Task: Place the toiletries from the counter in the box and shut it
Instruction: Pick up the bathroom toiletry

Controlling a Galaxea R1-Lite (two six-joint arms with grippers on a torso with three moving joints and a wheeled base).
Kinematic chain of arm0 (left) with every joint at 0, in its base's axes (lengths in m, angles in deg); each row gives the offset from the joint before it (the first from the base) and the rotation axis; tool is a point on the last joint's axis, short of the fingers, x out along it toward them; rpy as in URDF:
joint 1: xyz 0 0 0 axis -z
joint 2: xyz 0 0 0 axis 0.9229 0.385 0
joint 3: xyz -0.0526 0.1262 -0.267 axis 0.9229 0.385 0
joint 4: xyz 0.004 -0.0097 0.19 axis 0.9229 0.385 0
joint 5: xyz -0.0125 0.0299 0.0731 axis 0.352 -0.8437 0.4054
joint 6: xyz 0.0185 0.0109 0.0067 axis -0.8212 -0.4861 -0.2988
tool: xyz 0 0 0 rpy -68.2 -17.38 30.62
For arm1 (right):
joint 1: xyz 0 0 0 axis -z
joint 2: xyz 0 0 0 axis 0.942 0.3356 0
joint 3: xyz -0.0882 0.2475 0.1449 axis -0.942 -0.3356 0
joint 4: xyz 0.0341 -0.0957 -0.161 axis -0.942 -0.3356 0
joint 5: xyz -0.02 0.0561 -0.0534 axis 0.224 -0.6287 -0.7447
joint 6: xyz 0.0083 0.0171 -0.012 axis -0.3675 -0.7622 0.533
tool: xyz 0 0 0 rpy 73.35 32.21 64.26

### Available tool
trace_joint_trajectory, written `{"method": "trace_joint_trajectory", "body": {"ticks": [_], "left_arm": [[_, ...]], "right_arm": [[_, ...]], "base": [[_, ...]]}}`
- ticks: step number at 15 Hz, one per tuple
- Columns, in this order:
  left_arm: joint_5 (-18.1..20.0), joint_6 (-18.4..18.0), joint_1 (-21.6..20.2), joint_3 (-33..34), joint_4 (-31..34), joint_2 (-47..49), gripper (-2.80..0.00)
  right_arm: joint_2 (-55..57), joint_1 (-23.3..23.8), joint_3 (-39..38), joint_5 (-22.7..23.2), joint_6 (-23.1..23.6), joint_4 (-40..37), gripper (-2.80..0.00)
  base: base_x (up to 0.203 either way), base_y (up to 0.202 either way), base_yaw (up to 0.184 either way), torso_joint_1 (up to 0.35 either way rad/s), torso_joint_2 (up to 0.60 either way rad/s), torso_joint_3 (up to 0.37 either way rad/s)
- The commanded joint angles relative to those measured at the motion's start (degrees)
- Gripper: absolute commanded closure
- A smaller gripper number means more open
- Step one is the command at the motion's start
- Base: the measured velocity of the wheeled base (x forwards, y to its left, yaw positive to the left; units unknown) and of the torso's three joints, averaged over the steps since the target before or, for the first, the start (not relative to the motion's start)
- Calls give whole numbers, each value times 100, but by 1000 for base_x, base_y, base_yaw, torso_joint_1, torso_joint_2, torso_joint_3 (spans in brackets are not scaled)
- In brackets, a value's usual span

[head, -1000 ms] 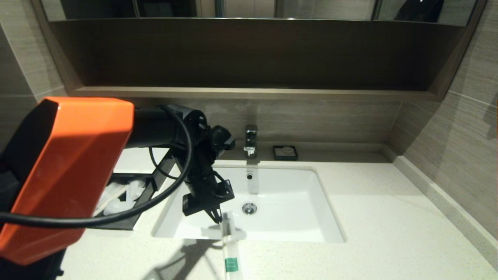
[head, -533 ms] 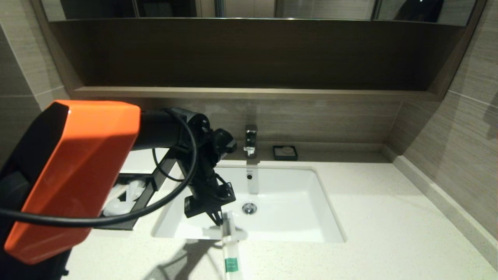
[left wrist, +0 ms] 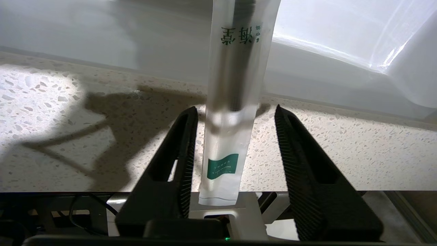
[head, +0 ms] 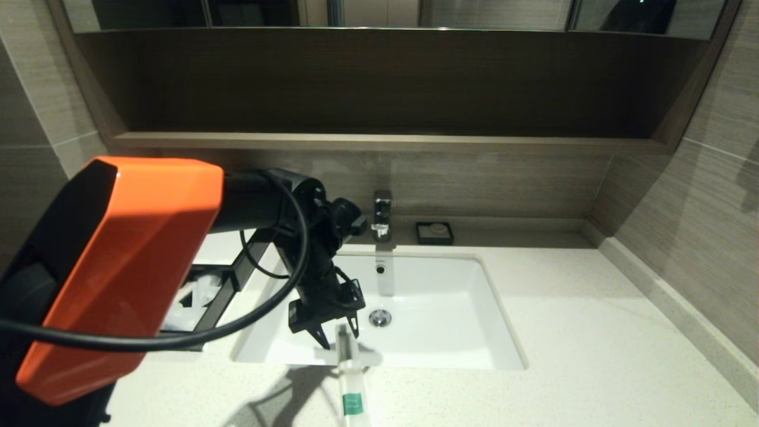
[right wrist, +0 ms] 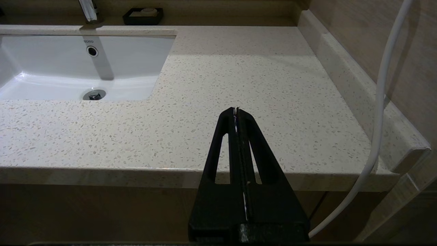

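One toiletry stick [head: 351, 379] in a translucent white wrapper with a green label lies across the front strip of the counter [head: 563, 332]. Its far end reaches over the sink [head: 439, 332]. My left gripper [head: 337, 333] hangs over that end, open, one finger on each side. In the left wrist view the stick [left wrist: 235, 85] runs between the spread fingers [left wrist: 184, 143] of the left gripper [left wrist: 235, 108], close to one and clear of the other. The black box [head: 220, 296] stands left of the sink, its drawer out with white wrappers [head: 193, 290] inside. My right gripper [right wrist: 236, 110] is shut and empty off the counter's front right edge.
A chrome tap [head: 382, 214] and a small black soap dish [head: 434, 232] stand behind the sink. A brown shelf [head: 385, 141] runs above. My orange left upper arm [head: 118, 267] hides the left of the counter. A raised stone kerb [head: 676, 302] borders the counter's right side.
My left arm has shifted a little to the right and down. Its fingers now stand apart on either side of the stick's end. The stick has stayed in place.
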Motion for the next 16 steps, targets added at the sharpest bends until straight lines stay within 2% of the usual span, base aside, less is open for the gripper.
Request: {"method": "trace_joint_trajectory", "body": {"ticks": [1,16], "left_arm": [[-1,23,22,1,23,67,-280],[-133,16,13,-3,-408,375,-280]], "right_arm": [[0,-1,-9,1,0,2,0],[0,-1,-9,1,0,2,0]], "base": [[0,0,0,0,0,0],[0,0,0,0,0,0]]}}
